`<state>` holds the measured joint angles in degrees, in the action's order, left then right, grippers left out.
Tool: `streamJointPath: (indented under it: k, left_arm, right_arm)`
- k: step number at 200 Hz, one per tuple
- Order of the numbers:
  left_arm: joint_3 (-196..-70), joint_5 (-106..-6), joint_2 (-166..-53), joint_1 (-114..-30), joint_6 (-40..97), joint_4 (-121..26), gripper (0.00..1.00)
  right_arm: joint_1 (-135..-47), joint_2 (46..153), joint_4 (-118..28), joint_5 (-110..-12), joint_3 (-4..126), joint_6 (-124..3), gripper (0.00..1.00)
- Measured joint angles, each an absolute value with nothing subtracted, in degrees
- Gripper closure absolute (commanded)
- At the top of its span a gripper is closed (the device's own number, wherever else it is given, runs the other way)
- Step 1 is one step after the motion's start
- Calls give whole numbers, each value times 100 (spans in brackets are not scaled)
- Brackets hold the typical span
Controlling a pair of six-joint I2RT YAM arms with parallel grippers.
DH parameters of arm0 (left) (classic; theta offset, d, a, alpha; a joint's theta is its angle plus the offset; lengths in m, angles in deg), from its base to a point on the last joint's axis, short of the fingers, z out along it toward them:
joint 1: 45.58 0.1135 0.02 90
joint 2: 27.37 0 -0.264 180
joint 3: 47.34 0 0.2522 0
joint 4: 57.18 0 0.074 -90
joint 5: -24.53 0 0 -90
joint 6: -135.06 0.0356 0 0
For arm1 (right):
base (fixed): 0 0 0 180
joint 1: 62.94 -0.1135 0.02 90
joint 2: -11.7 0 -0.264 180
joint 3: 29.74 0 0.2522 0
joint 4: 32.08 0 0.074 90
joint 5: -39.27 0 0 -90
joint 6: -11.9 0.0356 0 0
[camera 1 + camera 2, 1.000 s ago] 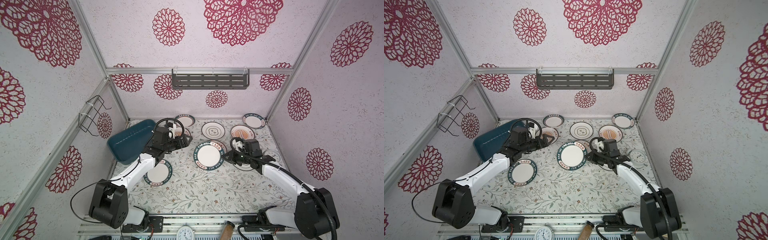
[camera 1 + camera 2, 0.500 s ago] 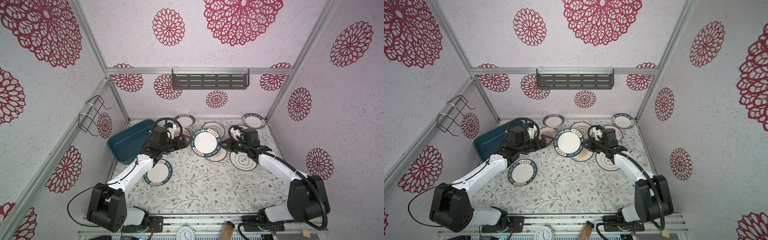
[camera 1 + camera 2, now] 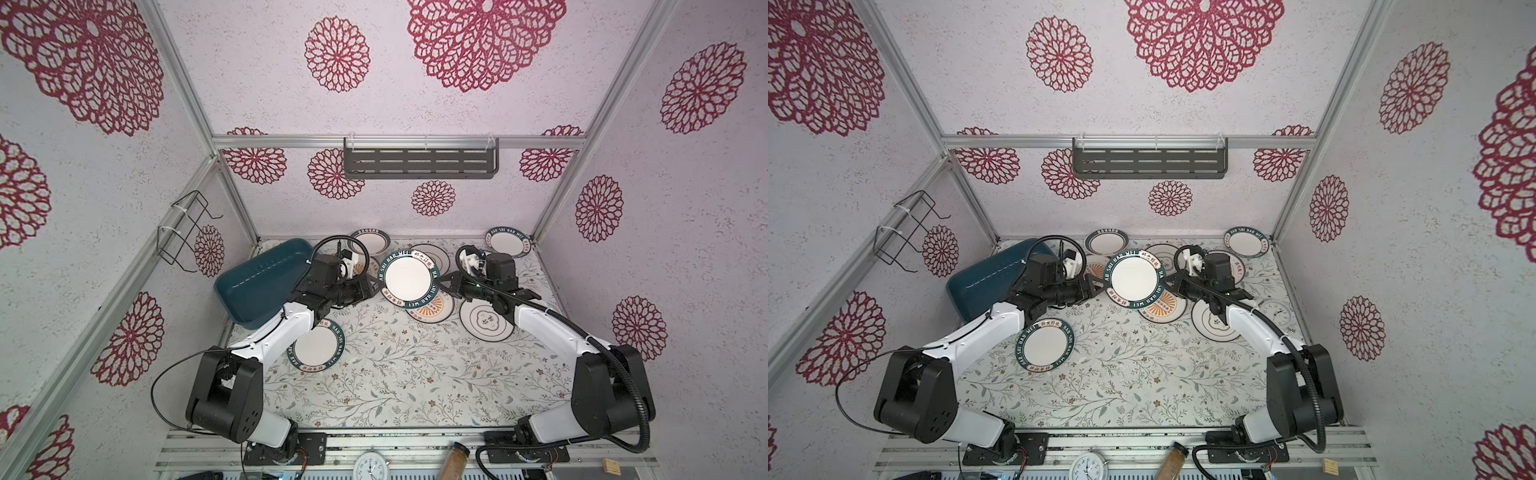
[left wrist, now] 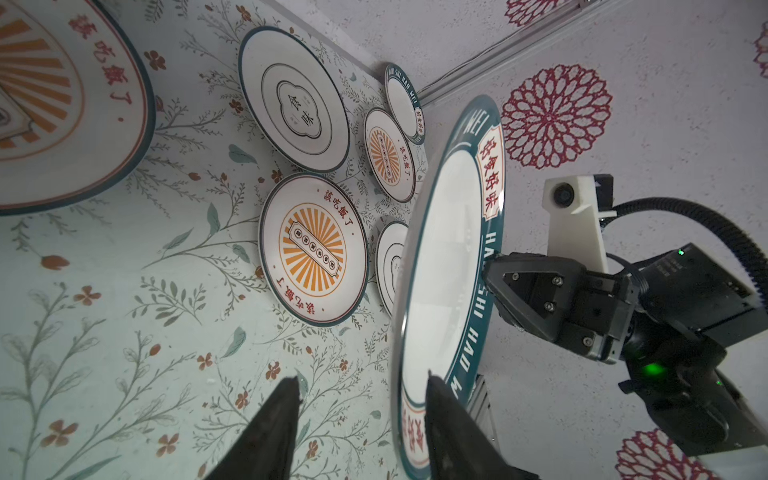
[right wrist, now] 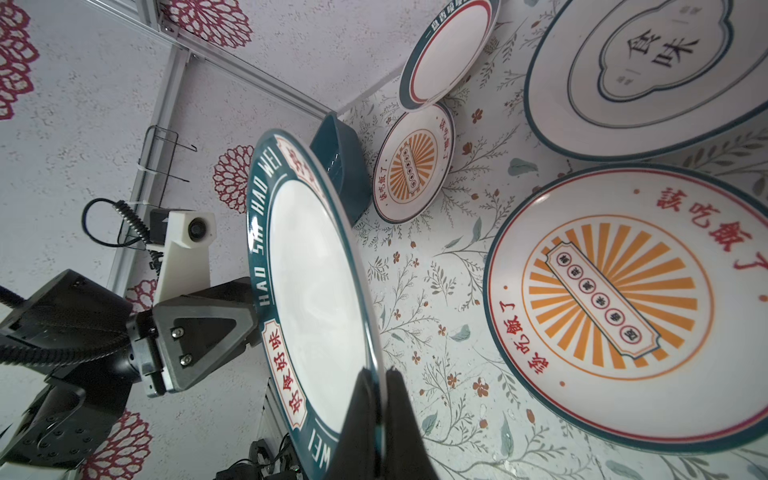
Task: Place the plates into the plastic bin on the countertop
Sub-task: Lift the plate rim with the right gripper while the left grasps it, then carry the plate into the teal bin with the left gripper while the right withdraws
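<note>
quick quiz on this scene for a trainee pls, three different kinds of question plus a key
1. True or false: the lifted teal-rimmed plate lies flat on the countertop.
2. Which gripper is pinched shut on that plate's rim? A) left B) right C) neither
3. Fill in: the sunburst plate, partly hidden behind the lifted one in both top views, has rays coloured ______.

Key
1. False: it is held in the air above the countertop.
2. B: the right gripper clamps the rim. The left gripper straddles the opposite edge with its jaws apart.
3. Orange.
</note>
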<state>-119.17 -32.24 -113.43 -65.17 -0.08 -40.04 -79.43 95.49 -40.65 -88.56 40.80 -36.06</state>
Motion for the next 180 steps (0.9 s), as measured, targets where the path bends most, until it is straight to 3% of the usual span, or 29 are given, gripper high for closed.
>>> streamJointPath:
  k: [80, 94, 121, 180]
  left_arm:
    - [-11954, -3033, -11453, -6520, -294, -4402, 92]
    - [-11954, -3055, -11453, -6517, -367, -4445, 96]
    - [-11952, -3123, -11455, -6513, -432, -4474, 100]
    - [-11545, -3318, -11077, -6308, -635, -4574, 100]
  right_arm:
    - [-7945, 9549, -3732, -8900, 3940, -3357, 100]
    - [-7950, 9547, -3656, -8921, 3916, -3348, 77]
    - [-7967, 9536, -3418, -8967, 3907, -3210, 43]
    - [-7969, 9463, -3083, -8491, 3734, -3145, 19]
